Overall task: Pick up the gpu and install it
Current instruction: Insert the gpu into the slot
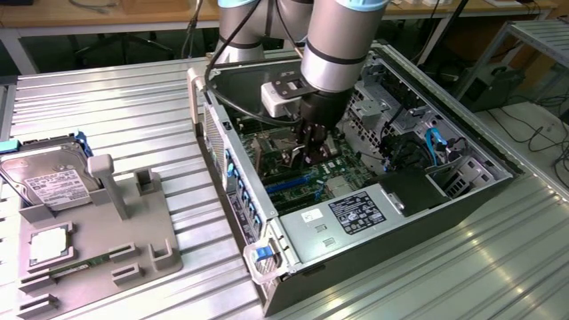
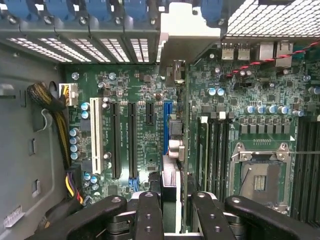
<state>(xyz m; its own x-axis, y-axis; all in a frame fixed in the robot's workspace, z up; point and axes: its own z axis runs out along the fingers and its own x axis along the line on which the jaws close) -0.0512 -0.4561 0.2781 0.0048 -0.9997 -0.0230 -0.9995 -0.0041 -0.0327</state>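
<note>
The gpu [image 2: 172, 150] stands on edge between the fingers [image 2: 150, 215], which are clamped on its top edge; in the wrist view it is seen edge-on, running up the middle of the frame, its silver bracket [image 2: 187, 37] reaching the slot covers at the case's rear wall. It sits over the blue expansion slot [image 2: 166, 127] on the motherboard [image 2: 260, 90]; whether it is seated in the slot I cannot tell. In the exterior view the gripper [image 1: 310, 143] is lowered into the open computer case [image 1: 427, 220] at centre frame, above the board. At lower left of that frame a grey parts holder [image 1: 98, 233] lies on the ribbed metal counter [image 1: 106, 100], carrying a hard drive [image 1: 44, 180] and a processor [image 1: 49, 243].
</note>
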